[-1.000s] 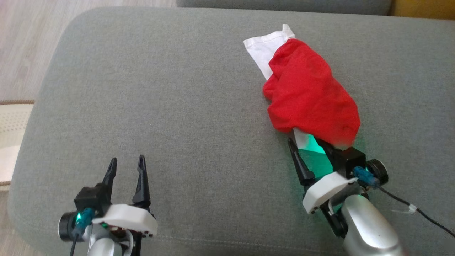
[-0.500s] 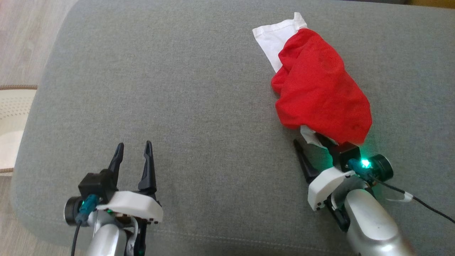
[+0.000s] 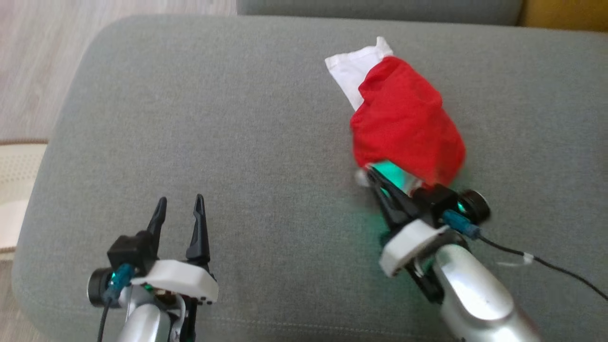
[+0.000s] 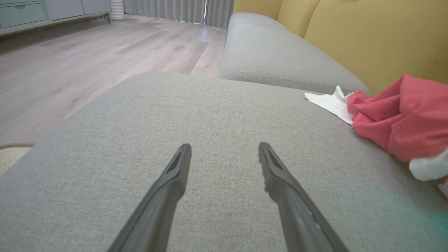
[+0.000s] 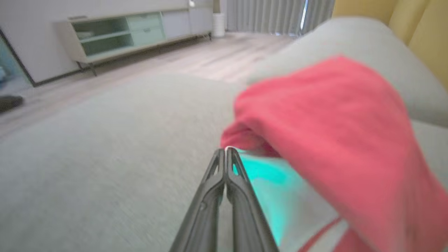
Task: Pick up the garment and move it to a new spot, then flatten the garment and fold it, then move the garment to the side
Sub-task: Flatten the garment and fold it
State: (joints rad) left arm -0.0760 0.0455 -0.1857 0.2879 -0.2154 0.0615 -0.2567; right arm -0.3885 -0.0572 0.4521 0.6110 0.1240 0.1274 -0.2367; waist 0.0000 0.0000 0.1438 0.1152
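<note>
Red over white, the garment (image 3: pixel 403 123) lies bunched on the right half of the cushion (image 3: pixel 213 118), with a white corner poking out at its far end. My right gripper (image 3: pixel 372 172) sits at its near edge. Its fingers are pressed tight together with no gap, the tips tucked under the red fold. In the right wrist view I can see a sliver of white cloth pinched at those tips, and the red fabric humps up just beyond them. A green glow from the gripper's light falls on the white cloth beside it.

My left gripper (image 3: pixel 180 200) is over the near left of the cushion, well apart from the garment. Its fingers are spread wide with nothing between them.

I read the cushion as a grey, finely woven sofa seat with rounded corners. Yellow backrests (image 4: pixel 367 35) rise behind it. Pale wood-plank floor (image 4: pixel 70 70) runs off to the left, towards grey curtains (image 4: pixel 175 8) and a low sideboard (image 5: pixel 133 33). A thin black cable (image 3: pixel 546 266) trails from my right wrist across the fabric.
</note>
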